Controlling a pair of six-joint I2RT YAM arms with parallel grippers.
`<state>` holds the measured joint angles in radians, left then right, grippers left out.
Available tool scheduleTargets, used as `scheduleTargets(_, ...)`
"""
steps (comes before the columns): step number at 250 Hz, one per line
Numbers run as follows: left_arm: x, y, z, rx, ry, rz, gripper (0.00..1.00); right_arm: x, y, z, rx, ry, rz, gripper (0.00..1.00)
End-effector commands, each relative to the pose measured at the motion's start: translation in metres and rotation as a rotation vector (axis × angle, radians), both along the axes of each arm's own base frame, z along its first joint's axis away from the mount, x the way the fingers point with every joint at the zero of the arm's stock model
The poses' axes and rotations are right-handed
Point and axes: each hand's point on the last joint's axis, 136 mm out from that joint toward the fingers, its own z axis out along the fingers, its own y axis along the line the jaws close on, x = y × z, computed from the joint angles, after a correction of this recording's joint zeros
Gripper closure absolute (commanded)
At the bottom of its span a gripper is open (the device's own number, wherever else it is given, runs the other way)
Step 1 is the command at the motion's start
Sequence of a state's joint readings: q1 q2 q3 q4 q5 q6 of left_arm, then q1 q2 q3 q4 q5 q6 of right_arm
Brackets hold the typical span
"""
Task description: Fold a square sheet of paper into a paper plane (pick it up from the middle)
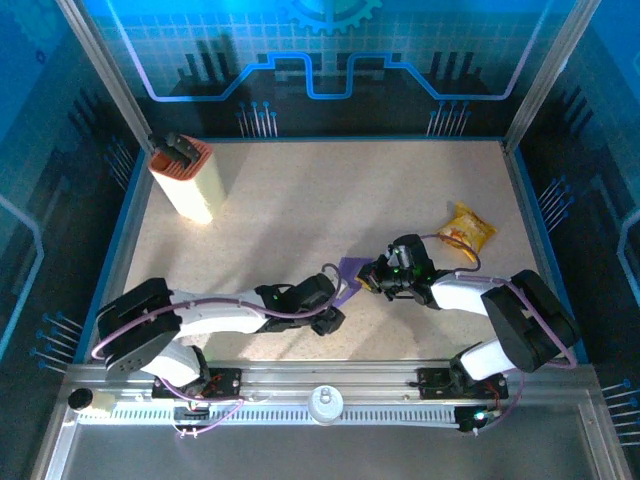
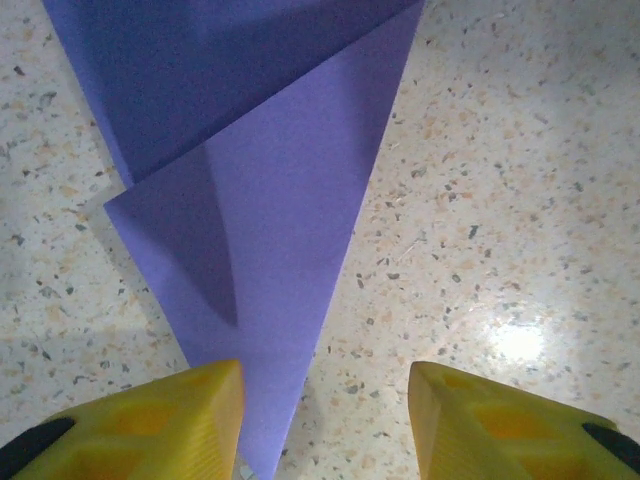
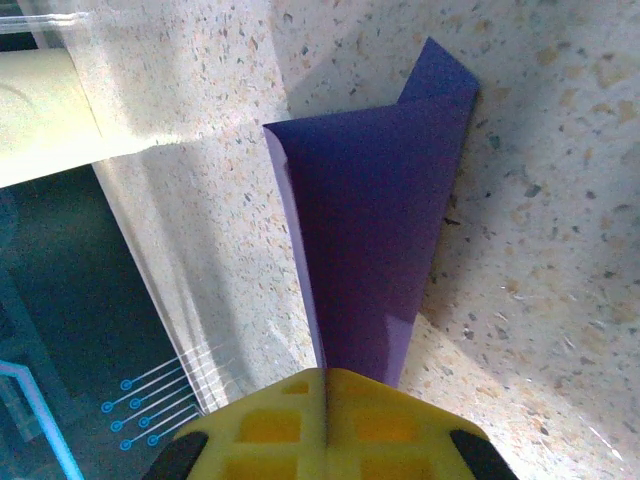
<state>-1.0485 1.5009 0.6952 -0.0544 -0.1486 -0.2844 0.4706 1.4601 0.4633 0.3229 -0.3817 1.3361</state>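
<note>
Hold the right gripper (image 3: 325, 378) clamped on the purple paper (image 2: 290, 220) while you lift the left gripper (image 2: 325, 380) clear, its fingers spread and gripping nothing; don't snag the tip. Paper sits well apart from the snack packet (image 1: 468, 230), on its left-arm side. Long axis runs gripper to gripper, narrow tip pointing at the left one

A robotics lab test cell: speckled table (image 1: 300, 210) fenced by aluminium posts (image 1: 108, 75) and blue circuit-print panels (image 1: 400, 40).
</note>
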Motion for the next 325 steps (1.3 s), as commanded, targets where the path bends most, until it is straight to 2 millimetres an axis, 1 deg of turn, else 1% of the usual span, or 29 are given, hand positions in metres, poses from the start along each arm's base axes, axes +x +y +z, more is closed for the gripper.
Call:
scheduleTargets(1,0.003,-0.003,-0.002,0.092,-0.061,-0.043,0.51,0.002,0.002,-0.002,0.002,0.017,-0.016,1.00)
scheduleTargets(27,0.005,-0.006,-0.003,0.138,-0.105,-0.043,0.51,0.002,0.004,-0.003,0.004,0.019,-0.016,1.00)
scheduleTargets(50,0.010,-0.004,-0.004,0.183,-0.138,-0.026,0.51,0.002,0.005,-0.003,0.009,0.021,-0.015,1.00)
scheduleTargets(73,0.017,0.004,-0.003,0.233,-0.190,0.004,0.52,0.002,0.008,-0.001,0.021,0.018,-0.014,1.00)
scheduleTargets(111,0.018,0.008,-0.006,0.268,-0.206,-0.003,0.52,0.003,0.010,0.001,0.029,0.013,-0.013,1.00)
scheduleTargets(147,0.016,0.005,-0.007,0.249,-0.199,-0.016,0.57,0.004,0.013,0.003,0.035,0.012,-0.010,1.00)
scheduleTargets(212,0.019,0.008,-0.008,0.267,-0.216,-0.010,0.68,0.003,0.013,0.005,0.034,0.011,-0.007,1.00)
scheduleTargets(281,0.022,0.011,-0.009,0.296,-0.234,-0.014,0.68,0.003,0.014,0.008,0.033,0.006,-0.002,1.00)
scheduleTargets(325,0.022,0.012,-0.009,0.302,-0.240,-0.023,0.70,0.004,0.015,0.010,0.033,0.002,0.000,1.00)
